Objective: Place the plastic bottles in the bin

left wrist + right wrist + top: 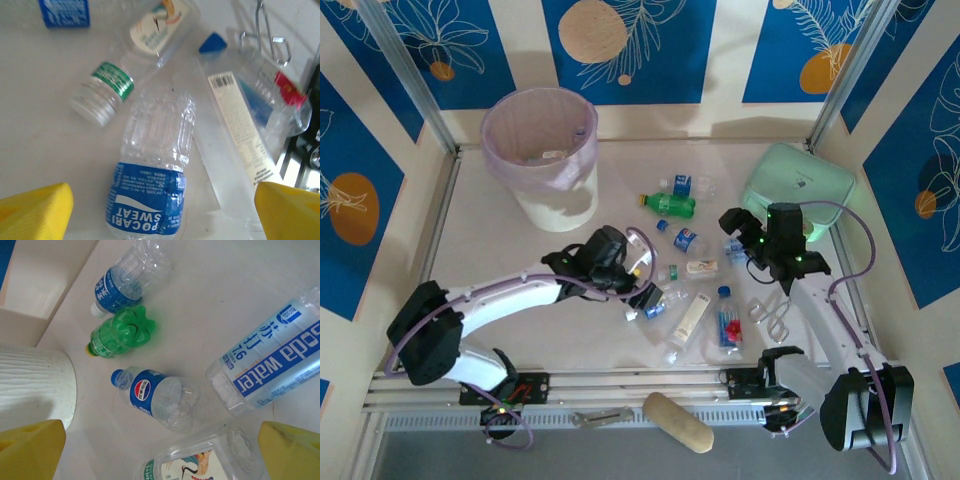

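Both claws stand wide open and empty. In its wrist view the left claw (160,220) hangs over a clear Pocari Sweat bottle (150,190) lying on the surface (35,150), its yellow pads (30,212) well apart on either side of the blue label. From above, the plastic bottles (692,268) lie scattered from the middle of the surface toward 3 o'clock, and the bin (558,205) stands apart at 11 o'clock.

The main risk is a dirty grasp. A flat clear bottle with a barcode label (245,135) lies just beside the Pocari bottle at its 3 o'clock. The glare makes it hard to say whether they touch. The pad on that side could land on it, pinching two bottles or shoving one away. The Pocari body looks thin and ribbed, so a squeeze off the label may make it buckle and squirt out.

The right claw (738,232) hovers near, over a Pepsi bottle (155,397) and a green bottle (122,335). If both arms work this cluster at once, they may knock each other or roll bottles off.

On the carry, a loose hold could drop the bottle short of the bin's rim.
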### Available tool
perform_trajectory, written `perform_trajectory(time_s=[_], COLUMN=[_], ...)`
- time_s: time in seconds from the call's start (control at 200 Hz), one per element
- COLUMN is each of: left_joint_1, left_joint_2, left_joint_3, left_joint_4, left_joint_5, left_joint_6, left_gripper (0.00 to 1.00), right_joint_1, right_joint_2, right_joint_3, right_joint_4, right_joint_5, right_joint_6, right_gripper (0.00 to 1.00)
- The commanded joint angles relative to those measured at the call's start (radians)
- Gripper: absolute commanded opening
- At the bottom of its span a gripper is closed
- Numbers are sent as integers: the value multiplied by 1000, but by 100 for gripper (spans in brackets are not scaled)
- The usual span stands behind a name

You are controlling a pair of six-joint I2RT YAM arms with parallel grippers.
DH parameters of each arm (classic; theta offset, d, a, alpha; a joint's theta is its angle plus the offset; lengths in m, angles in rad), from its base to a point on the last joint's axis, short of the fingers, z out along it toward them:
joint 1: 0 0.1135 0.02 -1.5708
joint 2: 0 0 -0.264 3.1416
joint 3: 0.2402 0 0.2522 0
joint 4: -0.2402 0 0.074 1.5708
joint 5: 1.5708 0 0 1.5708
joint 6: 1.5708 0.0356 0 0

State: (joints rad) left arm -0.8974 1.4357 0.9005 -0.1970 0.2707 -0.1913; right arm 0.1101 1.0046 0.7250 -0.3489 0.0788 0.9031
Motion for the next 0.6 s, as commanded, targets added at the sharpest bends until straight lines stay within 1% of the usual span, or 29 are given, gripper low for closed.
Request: perform_trajectory(time_s=[0.0,0.21,0.475,0.595], left_joint_1=[-41,-99,-112,-113], left_joint_2=[61,167,243,274], left_joint_3=[31,77,101,116], left_joint_4=[-59,-114,-105,-105], left_joint_5=[-45,-101,-139,-180], left_joint_6=[69,146,181,197], left_gripper=[93,95,95,94], right_joint_1=[-3,0,14,19], right_joint_2=[-12,-11,2,5], right_joint_3=[-6,-26,-52,-47], right_joint_4=[39,61,99,100], right_joint_5=[-28,-36,-53,-51], right_joint_6=[32,53,77,72], right_gripper=[99,99,99,99])
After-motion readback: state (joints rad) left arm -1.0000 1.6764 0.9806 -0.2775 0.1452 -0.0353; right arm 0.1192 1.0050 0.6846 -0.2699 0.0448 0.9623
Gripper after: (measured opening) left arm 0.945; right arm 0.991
